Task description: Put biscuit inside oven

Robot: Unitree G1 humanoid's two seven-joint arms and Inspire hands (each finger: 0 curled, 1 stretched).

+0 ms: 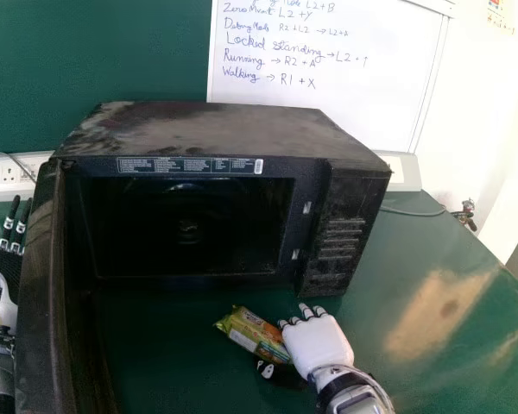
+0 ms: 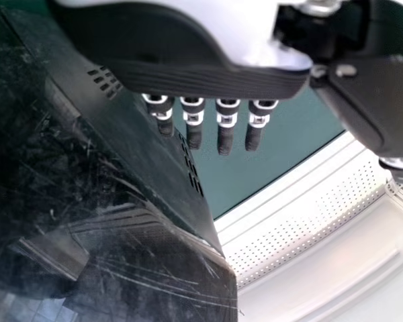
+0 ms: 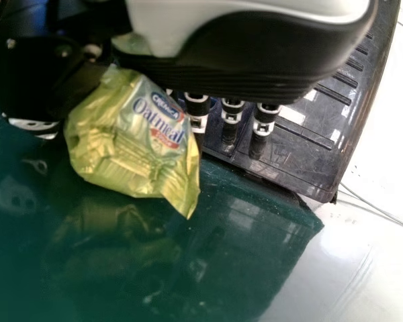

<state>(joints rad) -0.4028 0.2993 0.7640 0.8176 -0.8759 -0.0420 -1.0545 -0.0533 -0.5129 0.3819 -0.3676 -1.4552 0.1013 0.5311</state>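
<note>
Our right hand [image 1: 319, 345] pinched the biscuit packet [image 1: 255, 333]; our left hand [image 2: 188, 75] was straight-fingered. We needed to lift gently, keeping the packet level into the oven [image 1: 345, 233].

Green table [image 1: 457, 371], glossy top, pale glare patch toward the right. Black microwave oven [image 1: 216, 129] stood on it, upright, left of centre and toward the far side, front facing near. Its door [image 1: 41, 293] was open, swung out to the near left. Top had greyish smudges. Thin cable [image 1: 419, 213] ran along the far right, just beside a small dark item [image 1: 466, 214] at the table's edge, too small to identify.
</note>
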